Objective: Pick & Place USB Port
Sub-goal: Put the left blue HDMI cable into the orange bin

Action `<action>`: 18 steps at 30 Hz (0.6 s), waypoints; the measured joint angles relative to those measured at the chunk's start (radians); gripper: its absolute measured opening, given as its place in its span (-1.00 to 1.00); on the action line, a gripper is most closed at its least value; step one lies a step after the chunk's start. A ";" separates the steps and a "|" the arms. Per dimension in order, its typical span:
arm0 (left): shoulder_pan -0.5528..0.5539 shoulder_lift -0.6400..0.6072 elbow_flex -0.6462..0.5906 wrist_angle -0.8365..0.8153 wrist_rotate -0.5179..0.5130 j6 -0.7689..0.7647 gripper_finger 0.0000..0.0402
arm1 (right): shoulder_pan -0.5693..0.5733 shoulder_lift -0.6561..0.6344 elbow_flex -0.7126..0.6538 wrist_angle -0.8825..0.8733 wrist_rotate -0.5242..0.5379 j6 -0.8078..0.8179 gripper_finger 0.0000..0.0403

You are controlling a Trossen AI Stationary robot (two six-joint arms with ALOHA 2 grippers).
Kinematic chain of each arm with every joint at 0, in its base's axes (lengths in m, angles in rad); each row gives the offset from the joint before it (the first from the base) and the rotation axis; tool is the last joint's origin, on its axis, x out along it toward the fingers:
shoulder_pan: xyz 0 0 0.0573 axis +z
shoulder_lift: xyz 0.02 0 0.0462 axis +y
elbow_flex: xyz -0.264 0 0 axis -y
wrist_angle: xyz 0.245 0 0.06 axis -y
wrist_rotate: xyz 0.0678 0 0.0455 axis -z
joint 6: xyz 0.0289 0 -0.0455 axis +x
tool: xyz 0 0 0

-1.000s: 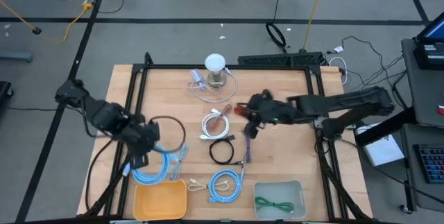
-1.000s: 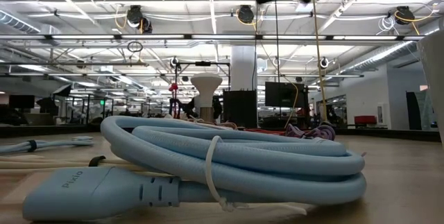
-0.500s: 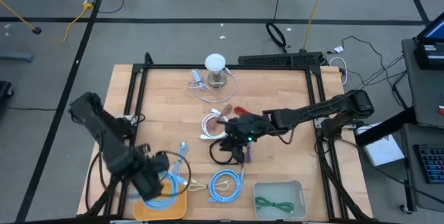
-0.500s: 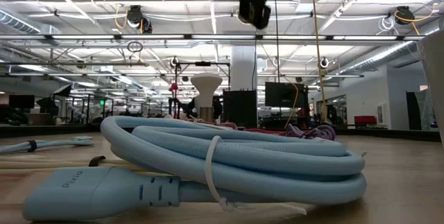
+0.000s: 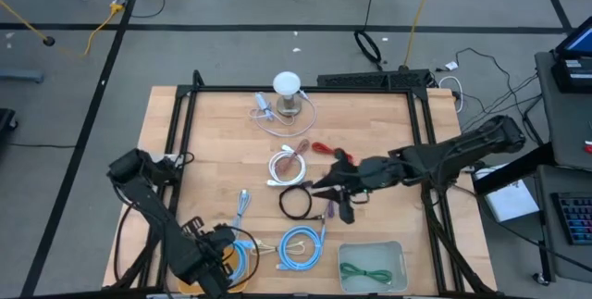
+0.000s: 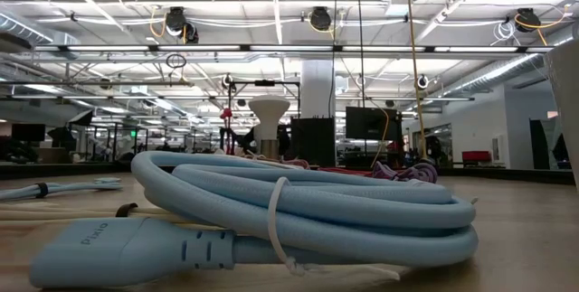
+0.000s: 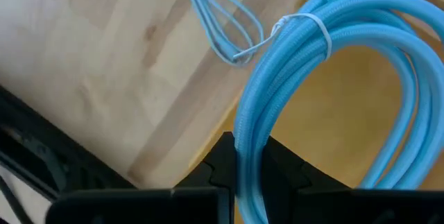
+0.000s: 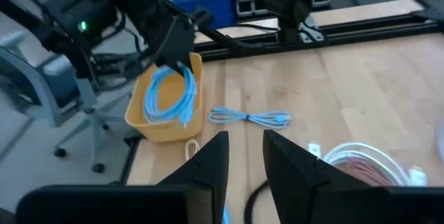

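High view: left gripper (image 5: 215,260) sits at the near-left corner of the table (image 5: 370,123), above the yellow bin (image 8: 166,123), which its arm largely covers here. Left wrist view: the fingers (image 7: 222,158) are pinched on a strand of the coiled blue cable (image 7: 326,64), which loops away from the claw over the bin's yellow floor; a white tie wraps the coil. Right wrist view confirms it: the coil hangs from the left claw down into the bin, its lower loops inside the bin walls.

Right gripper (image 5: 344,197) is at mid-table, right of the black cable ring (image 5: 296,203). Its fingers (image 8: 211,161) stand a narrow gap apart with nothing between them; bare wood shows through the gap.

Second blue coil (image 5: 301,246) lies on the table near edge, right of the bin and well apart from either claw. Green cable (image 5: 363,271) lies in the grey tray (image 5: 400,255), near-right.
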 joint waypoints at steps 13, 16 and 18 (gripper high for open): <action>-0.093 -0.124 0.001 -0.105 -0.002 -0.163 -0.82 | 0.052 -0.001 -0.001 -0.037 0.071 0.024 -0.59; -0.095 -0.123 0.001 -0.095 -0.012 -0.148 -0.82 | 0.051 -0.001 -0.001 -0.033 0.080 0.025 -0.59; -0.089 -0.123 0.001 -0.092 -0.035 -0.145 -0.82 | 0.052 -0.001 -0.001 -0.035 0.094 0.024 -0.59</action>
